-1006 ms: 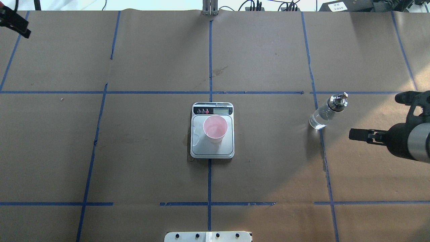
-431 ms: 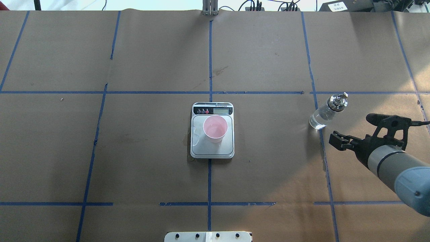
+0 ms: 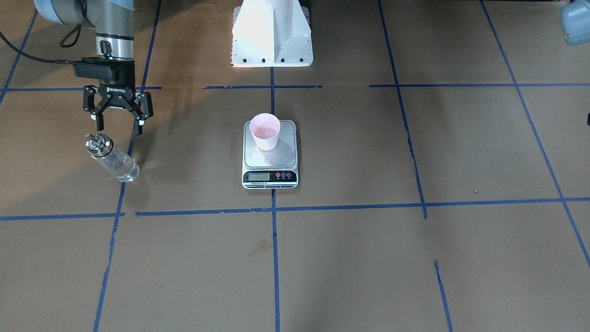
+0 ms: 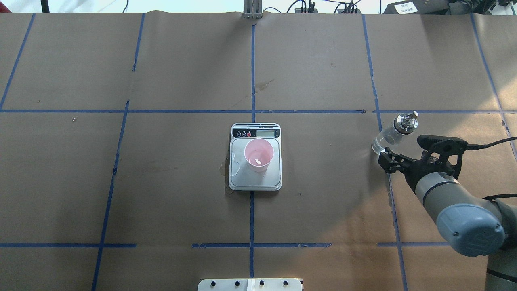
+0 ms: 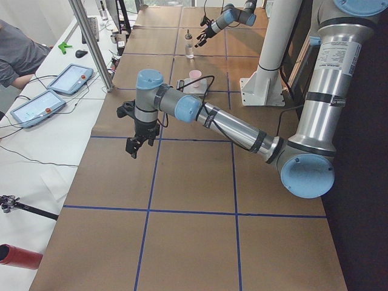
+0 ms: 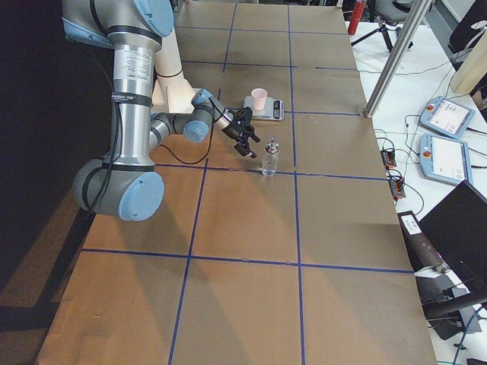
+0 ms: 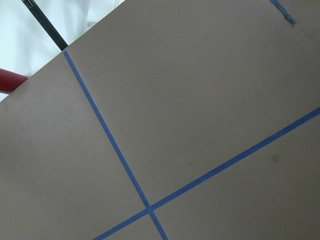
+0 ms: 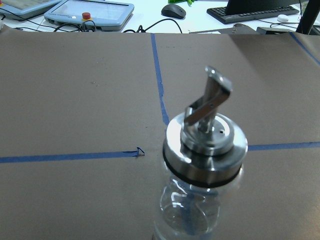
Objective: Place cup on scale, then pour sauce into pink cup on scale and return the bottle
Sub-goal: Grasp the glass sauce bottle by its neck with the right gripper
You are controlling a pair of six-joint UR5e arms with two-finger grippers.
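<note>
The pink cup (image 4: 259, 154) stands upright on the scale (image 4: 242, 180) at the table's middle; it also shows in the front view, cup (image 3: 265, 131) on scale (image 3: 286, 157). The clear glass bottle (image 4: 392, 134) with a metal spout stands upright to the right, with clear sauce in it. My right gripper (image 3: 119, 125) is open and empty, just on the robot's side of the bottle (image 3: 112, 158), near its top. The right wrist view looks down on the bottle (image 8: 205, 150) close up. My left gripper (image 5: 134, 147) hangs over bare table far left; it is open.
The white robot base (image 3: 272, 32) stands on the near side of the scale. A small wet stain (image 4: 223, 169) lies by the scale's left edge. Tablets (image 6: 449, 118) and cables lie on the operators' white table beyond the far edge. Blue tape lines cross the brown paper.
My right gripper has moved left toward the bottle and now sits close beside it. The left arm has left the overhead view's top left corner.
</note>
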